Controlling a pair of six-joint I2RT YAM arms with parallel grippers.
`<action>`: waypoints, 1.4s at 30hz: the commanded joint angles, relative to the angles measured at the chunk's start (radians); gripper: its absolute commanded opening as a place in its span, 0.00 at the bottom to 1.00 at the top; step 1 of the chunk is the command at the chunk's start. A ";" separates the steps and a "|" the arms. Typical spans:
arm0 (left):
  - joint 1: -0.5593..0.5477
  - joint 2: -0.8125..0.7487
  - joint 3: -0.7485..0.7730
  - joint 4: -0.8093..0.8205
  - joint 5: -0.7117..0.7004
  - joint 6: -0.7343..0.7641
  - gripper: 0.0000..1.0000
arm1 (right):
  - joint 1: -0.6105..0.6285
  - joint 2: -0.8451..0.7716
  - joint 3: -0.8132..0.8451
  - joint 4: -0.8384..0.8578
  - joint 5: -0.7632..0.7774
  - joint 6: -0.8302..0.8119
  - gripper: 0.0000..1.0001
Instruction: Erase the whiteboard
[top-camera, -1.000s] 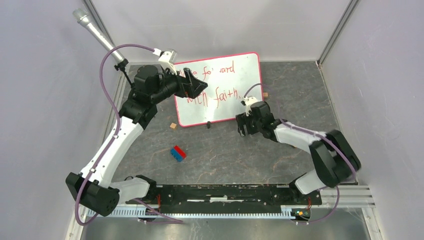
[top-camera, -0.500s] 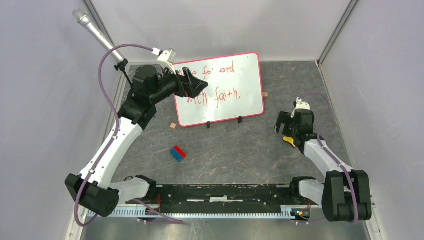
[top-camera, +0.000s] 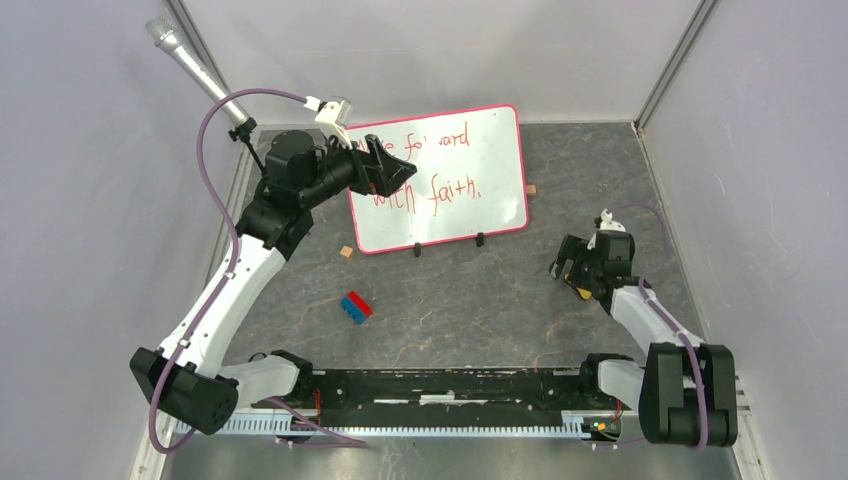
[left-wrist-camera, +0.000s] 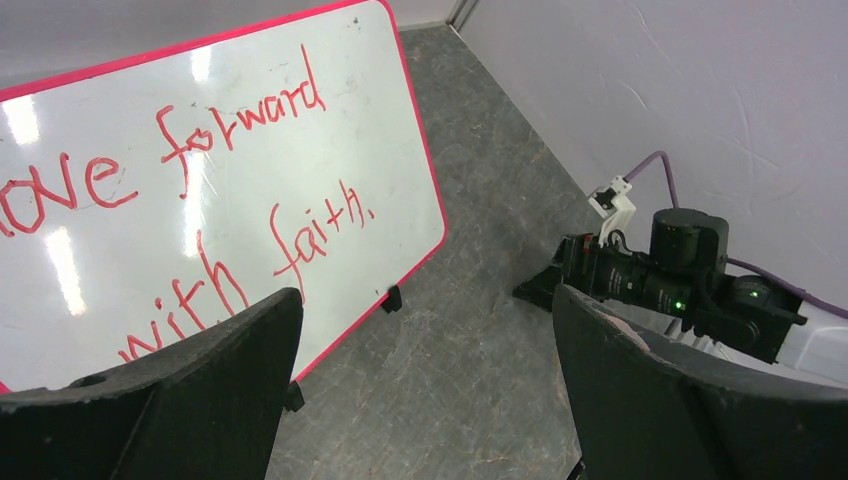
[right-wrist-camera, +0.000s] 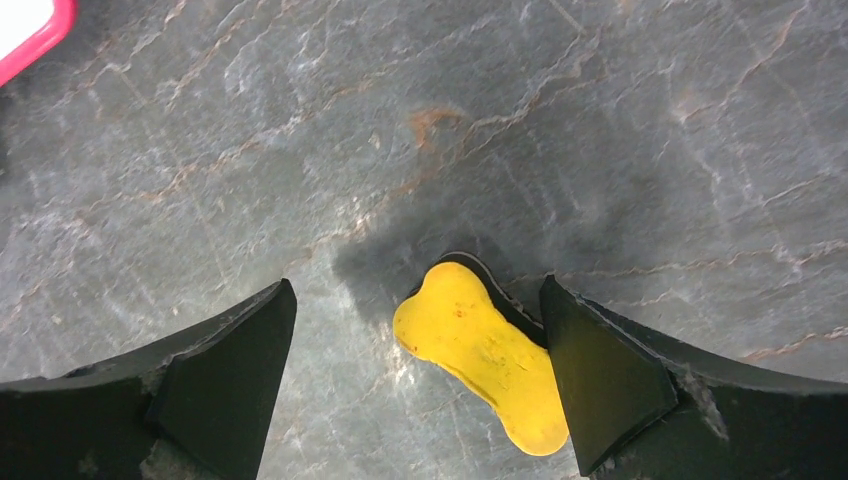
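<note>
One whiteboard (top-camera: 460, 170) with red writing sits at the worktop's (top-camera: 480, 310) back. Two grippers gape wide, holding nothing: left gripper (top-camera: 392, 172) over the board, right gripper (right-wrist-camera: 415, 300) above one yellow eraser (right-wrist-camera: 485, 355).

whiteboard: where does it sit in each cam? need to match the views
Top external: whiteboard upper centre, slightly tilted.
Left wrist: it fills the upper left, red writing legible.
Right wrist: only a red rim corner shows, at the top left edge.
Shared landmark: that rounded rim corner, likely the board's near right one.
</note>
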 joint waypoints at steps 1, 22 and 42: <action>-0.007 -0.018 -0.007 0.050 0.021 -0.030 1.00 | 0.000 -0.084 -0.087 -0.058 -0.122 0.054 0.97; -0.024 -0.010 -0.013 0.057 0.021 -0.029 1.00 | 0.334 -0.264 -0.058 -0.260 0.164 0.137 0.98; -0.034 -0.007 -0.018 0.057 0.011 -0.016 1.00 | 0.381 -0.369 -0.075 -0.357 0.045 0.155 0.79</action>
